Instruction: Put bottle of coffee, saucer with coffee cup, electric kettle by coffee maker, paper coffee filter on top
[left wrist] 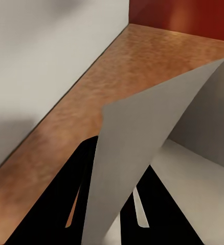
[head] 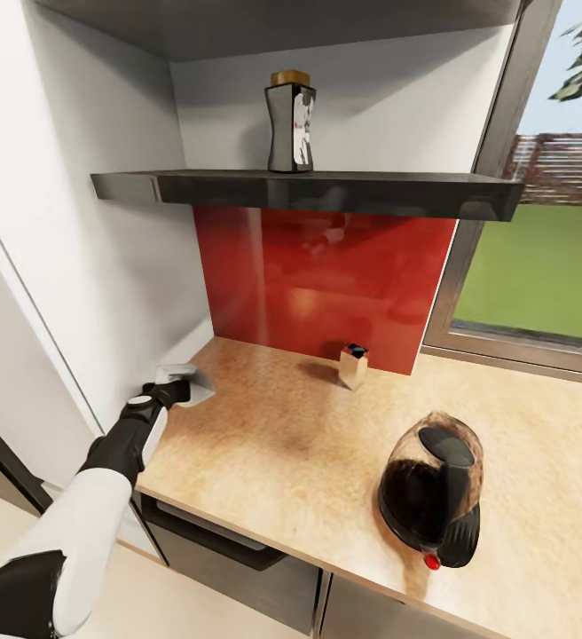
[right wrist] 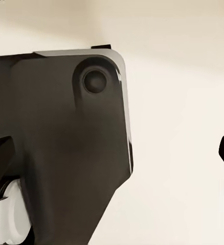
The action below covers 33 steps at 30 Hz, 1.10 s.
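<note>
I had the left gripper out at about 9 o'clock in the head view, over the left edge of the countertop by the white wall. It was clamped on the paper coffee filter; in the left wrist view the grey sheet stood pinched between the two dark fingers, fanning out ahead of them above the counter surface. The bottle of coffee stood upright on the dark shelf, up at 12 o'clock, well apart from the gripper. The electric kettle sat on the counter at about 4 o'clock, near the front edge, well to the right of the gripper. A small tan box with a dark top stood near the red backsplash, between the two, towards 3 o'clock from the gripper. Right wrist view showed a dark housing of the robot against a pale surface; I couldn't tell whether the right gripper was open or closed.
</note>
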Available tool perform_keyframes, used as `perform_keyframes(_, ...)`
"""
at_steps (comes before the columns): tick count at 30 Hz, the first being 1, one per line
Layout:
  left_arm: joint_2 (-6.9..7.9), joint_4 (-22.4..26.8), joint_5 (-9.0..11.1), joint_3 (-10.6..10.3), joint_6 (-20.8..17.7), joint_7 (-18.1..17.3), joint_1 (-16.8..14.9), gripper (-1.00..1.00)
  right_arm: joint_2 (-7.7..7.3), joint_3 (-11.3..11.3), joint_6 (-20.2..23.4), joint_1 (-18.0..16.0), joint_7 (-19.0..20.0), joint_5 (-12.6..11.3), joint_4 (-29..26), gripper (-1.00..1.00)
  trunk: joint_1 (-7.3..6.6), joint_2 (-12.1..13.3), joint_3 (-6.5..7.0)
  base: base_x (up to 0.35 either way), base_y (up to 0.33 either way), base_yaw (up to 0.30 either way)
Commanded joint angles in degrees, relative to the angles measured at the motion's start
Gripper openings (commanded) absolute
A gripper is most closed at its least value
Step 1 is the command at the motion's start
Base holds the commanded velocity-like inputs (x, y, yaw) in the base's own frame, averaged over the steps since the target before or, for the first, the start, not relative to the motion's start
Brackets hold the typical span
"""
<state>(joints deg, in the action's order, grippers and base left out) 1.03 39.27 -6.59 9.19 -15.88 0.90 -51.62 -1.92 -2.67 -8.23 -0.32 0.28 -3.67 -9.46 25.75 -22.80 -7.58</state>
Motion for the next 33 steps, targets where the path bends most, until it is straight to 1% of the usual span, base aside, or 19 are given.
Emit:
perform_keyframes(1,0.10,0.0,-0.7,0.2,-0.4,-0.1,-0.1,-1.00,-0.21,-0.2,-0.2,0.0,0.1,-0.4,-0.2,1.00,0.03,-0.1,-0.12,0.000,0.000,0.000)
perform_keyframes(5,0.18,0.1,-0.7,0.3,-0.5,-0.1,-0.1,-1.00,-0.22,-0.2,-0.2,0.0,0.1,-0.5,-0.9,1.00,0.03,-0.1,-0.12,0.000,0.000,0.000)
perform_keyframes(7,0.22,0.1,-0.7,0.2,-1.1,-0.1,-0.3,-1.00,-0.10,-0.2,-0.1,0.0,0.0,-0.5,-1.0,1.00,0.03,-0.1,-0.12,0.000,0.000,0.000)
perform_keyframes(10,0.26,0.2,-0.7,0.3,-3.0,-0.1,-0.5,-1.00,0.10,-0.3,-0.1,0.0,-0.1,-0.6,-1.0,1.00,0.03,-0.1,-0.12,0.000,0.000,0.000)
perform_keyframes(17,0.52,0.2,-0.7,0.3,-3.8,-0.6,-0.3,-1.00,0.07,-0.4,-0.1,0.0,-0.1,-0.6,-1.0,1.00,0.03,-0.1,-0.12,-0.030,0.000,0.000)
perform_keyframes(22,0.65,0.2,-0.7,0.3,-3.9,-2.3,-0.2,-1.00,-0.30,-0.3,-0.2,0.0,-0.2,-0.5,-1.0,1.00,0.03,-0.1,-0.12,-0.274,0.000,0.000)
perform_keyframes(28,0.64,0.4,-0.7,0.3,-3.9,-2.8,-0.2,-1.00,-0.50,-0.4,-0.1,0.0,-0.2,-0.5,-1.0,1.00,0.03,-0.1,-0.12,-0.328,0.018,-0.012)
perform_keyframes(33,0.64,0.6,-0.8,0.3,-3.9,-2.8,-0.2,-1.00,-0.46,-0.4,0.0,0.0,-0.2,-0.5,-1.0,1.00,0.03,-0.1,-0.19,-0.334,0.100,-0.183)
